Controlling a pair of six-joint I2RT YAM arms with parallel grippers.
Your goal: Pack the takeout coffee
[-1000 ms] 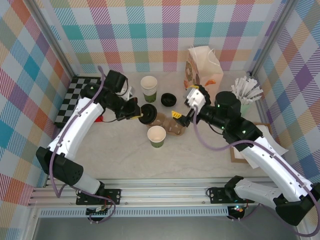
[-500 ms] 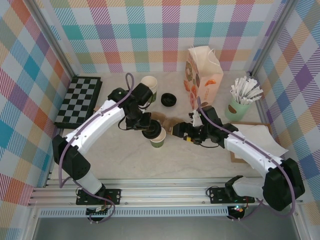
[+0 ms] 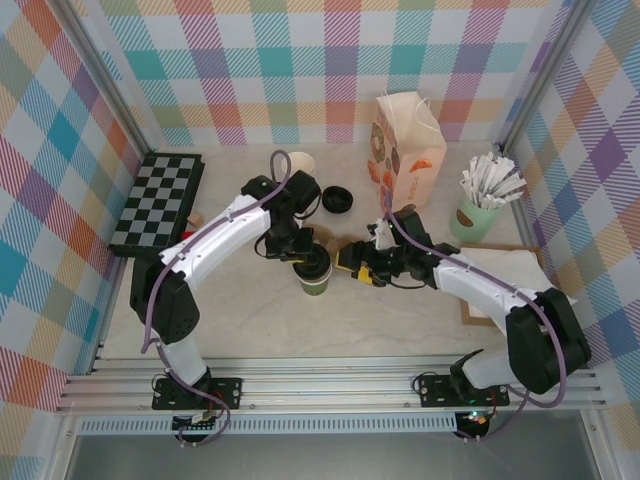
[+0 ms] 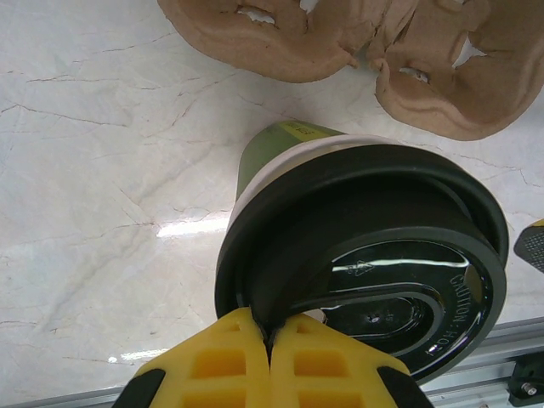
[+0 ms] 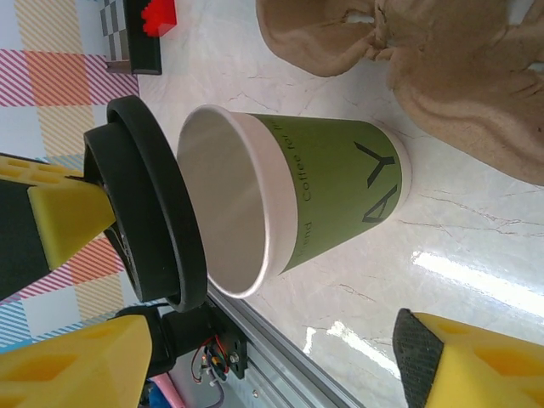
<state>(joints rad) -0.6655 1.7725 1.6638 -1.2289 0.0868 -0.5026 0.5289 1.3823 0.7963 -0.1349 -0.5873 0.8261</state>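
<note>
Pastel plaid walls (image 3: 300, 60) on three sides — pale marbled tabletop (image 3: 250, 320), glossy glare patches.

- Left arm (image 3: 215, 235) reaches forward, elbow bent inward; left gripper (image 3: 300, 256) points down, yellow fingers (image 4: 229, 361) pinched together on the black lid (image 4: 374, 255) edge.
- Right arm (image 3: 480, 285) stretches low toward the left; right gripper (image 3: 352, 268) lies level, jaws spread apart.

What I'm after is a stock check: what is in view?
cup: 1, green, table centre
lid: 1, black, at cup's mouth
spare lid: 1, black, back centre
cup stack: 1, cream rim, back
carrier: 1, brown, behind cup
bag: 1, white, back right
stick cup: 1, mint, right
chessboard: 1, black-white, left
paper: 1 sheet, white, right edge
table: 1, marble, under all
left gripper: 1, yellow, shut on lid
right gripper: 1, yellow, open beside cup
</note>
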